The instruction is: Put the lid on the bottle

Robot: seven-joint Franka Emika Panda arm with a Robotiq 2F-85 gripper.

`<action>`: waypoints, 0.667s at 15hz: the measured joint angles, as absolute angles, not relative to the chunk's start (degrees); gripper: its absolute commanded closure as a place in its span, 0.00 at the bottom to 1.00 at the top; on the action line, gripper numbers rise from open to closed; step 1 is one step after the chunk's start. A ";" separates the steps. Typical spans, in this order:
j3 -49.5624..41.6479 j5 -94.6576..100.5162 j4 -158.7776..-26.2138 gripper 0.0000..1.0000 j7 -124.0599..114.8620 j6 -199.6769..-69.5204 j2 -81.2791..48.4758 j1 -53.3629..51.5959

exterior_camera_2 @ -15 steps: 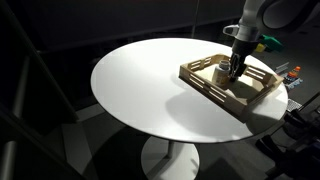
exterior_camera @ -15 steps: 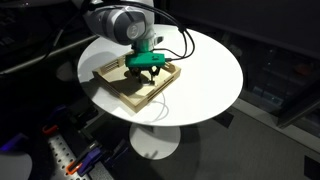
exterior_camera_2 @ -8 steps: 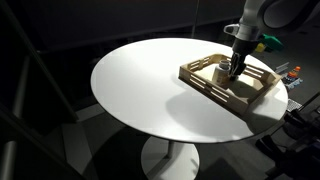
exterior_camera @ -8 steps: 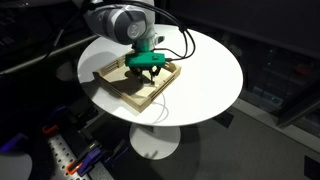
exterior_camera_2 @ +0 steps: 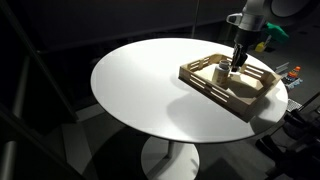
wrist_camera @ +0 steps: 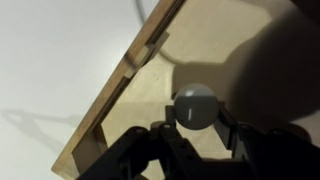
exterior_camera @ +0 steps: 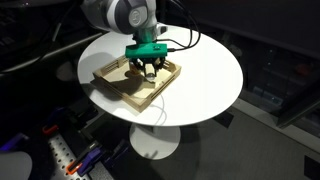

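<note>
My gripper (wrist_camera: 195,120) is shut on the lid (wrist_camera: 193,106), a small pale round cap held between both fingers (wrist_camera: 229,128). It hangs a little above the floor of the wooden tray (wrist_camera: 118,88). In both exterior views the gripper (exterior_camera: 148,68) (exterior_camera_2: 237,63) is over the tray (exterior_camera: 112,87) (exterior_camera_2: 208,87), which lies on the round white table (exterior_camera: 205,80). The lid is small but can be made out in the first. I can pick out the orange bottle in the second exterior view; the wrist view does not show it.
The tray has raised slatted walls with gaps. It sits near the table edge (exterior_camera_2: 130,90). A green cable mount (exterior_camera: 150,48) sits on the wrist. Dark clutter and cables lie on the floor around the table's white pedestal base (exterior_camera: 155,145).
The gripper has risen from low inside the tray to a little above its floor, still over the tray. The arm has drawn up with it.
</note>
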State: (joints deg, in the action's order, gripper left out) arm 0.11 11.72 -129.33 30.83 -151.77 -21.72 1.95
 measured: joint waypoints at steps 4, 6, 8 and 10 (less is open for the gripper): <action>0.25 11.82 -129.25 0.68 30.60 -147.95 -17.34 1.62; 0.68 11.82 -129.11 0.68 30.59 -145.52 -15.08 1.34; 1.46 11.82 -128.78 0.68 30.59 -143.01 -13.23 1.01; 2.48 11.61 -128.24 0.68 30.59 -140.63 -12.00 0.69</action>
